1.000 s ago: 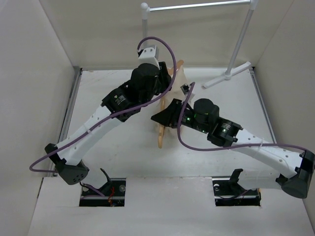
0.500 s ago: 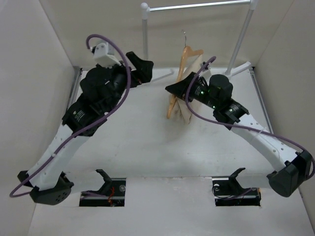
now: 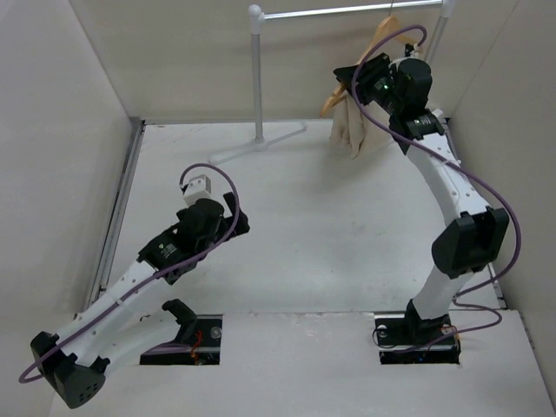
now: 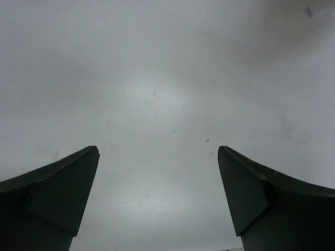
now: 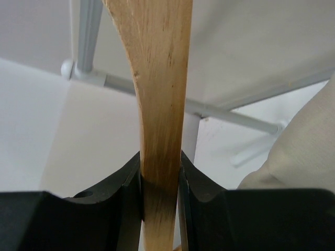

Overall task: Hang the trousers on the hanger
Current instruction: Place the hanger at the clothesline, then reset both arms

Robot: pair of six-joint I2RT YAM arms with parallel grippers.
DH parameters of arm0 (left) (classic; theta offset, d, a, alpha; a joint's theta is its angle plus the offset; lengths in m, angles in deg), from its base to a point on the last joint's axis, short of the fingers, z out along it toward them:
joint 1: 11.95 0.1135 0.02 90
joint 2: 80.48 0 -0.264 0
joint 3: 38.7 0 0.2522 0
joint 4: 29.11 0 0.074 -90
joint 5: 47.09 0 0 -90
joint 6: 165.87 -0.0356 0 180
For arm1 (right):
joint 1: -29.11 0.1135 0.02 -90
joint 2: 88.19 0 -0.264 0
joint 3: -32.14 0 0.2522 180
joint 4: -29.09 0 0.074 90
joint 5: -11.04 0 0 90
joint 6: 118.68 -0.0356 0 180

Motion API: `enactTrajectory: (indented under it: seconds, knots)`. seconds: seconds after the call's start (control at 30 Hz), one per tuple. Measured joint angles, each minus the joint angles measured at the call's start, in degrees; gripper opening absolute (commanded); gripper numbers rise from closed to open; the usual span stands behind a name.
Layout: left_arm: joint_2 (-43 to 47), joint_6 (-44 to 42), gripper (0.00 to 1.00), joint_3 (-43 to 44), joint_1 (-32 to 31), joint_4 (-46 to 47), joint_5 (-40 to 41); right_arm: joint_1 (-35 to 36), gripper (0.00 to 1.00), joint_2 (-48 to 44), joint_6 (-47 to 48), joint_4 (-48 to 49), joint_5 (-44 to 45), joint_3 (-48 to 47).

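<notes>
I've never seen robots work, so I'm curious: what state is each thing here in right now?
hanger: pinched in the right claw, raised beside the rack rail; whether hooked on, cannot tell.
trousers: draped on the hanger, hanging down.
right claw: shut on the hanger.
left claw: open, empty.
rack: upright.

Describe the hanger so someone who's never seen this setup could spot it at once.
Find the white garment rack at the back, then look to its right end. There the right claw grips the hanger, held up near the rail. It's the only tan wooden piece, with cream trousers draped from it.
</notes>
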Motion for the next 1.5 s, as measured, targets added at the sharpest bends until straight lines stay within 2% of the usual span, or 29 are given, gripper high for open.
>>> enactTrajectory:
  seconds: [0.17, 0.3, 0.37, 0.43, 0.53, 0.63, 0.67, 0.7, 0.8, 0.93, 1.03, 1.23, 1.37, 1.5]
  knots:
    - [4.2, 4.7, 1.0, -6.2, 0.0, -1.9, -1.1, -2.3, 0.12, 9.1, -0.9, -2.4, -0.2, -9.7]
    - [5.3, 6.2, 1.0, -6.4, 0.0, -0.8, -1.3, -2.5, 0.13, 12.9, -1.3, -4.4, -0.3, -11.7]
    - [5.3, 6.6, 1.0, -6.4, 0.0, -0.3, -1.6, -2.5, 0.17, 13.7, -1.5, -5.5, -0.4, -11.5]
    - [5.3, 7.0, 1.0, -6.4, 0.0, 0.0, -1.9, -2.5, 0.32, 13.8, -1.3, -5.6, -0.3, -11.3]
    - [5.2, 7.3, 1.0, -6.4, 0.6, 0.2, -2.1, -2.5, 0.63, 13.6, -0.8, -5.0, -0.2, -10.9]
    - [4.7, 7.5, 1.0, -6.4, 1.8, 0.3, -2.3, -2.5, 0.81, 12.5, 0.1, -4.1, -0.1, -9.6]
    - [4.3, 7.5, 1.0, -6.4, 2.4, 0.3, -2.3, -2.5, 0.96, 11.7, 0.4, -4.0, -0.1, -8.8]
    - [3.8, 7.5, 1.0, -6.4, 3.0, 0.3, -2.4, -2.5, 1.0, 10.4, 1.1, -4.0, -0.1, -7.5]
    - [1.5, 7.5, 1.0, -5.6, 4.5, 0.2, -2.9, -2.7, 1.0, 5.7, 3.1, -4.2, 0.2, -3.5]
    - [-2.5, 7.5, 1.0, -3.3, 5.5, 0.5, -4.1, -3.4, 1.0, -5.0, 6.3, -4.2, 1.4, 5.3]
    - [-5.9, 7.5, 1.0, -1.9, 5.1, 1.1, -4.7, -4.4, 1.0, -15.3, 8.6, -3.9, 3.1, 14.3]
    - [-12.6, 7.5, 1.0, -1.0, 1.5, 2.9, -5.4, -5.9, 1.0, -36.0, 11.5, -4.9, 8.4, 38.2]
    - [-15.2, 7.5, 1.0, -0.9, -0.6, 4.0, -5.6, -5.9, 1.0, -46.2, 12.3, -10.6, 12.3, 52.9]
    - [-17.5, 7.5, 1.0, -0.4, -2.2, 5.3, -5.6, -5.7, 1.0, -53.3, 12.5, -18.9, 17.1, 61.8]
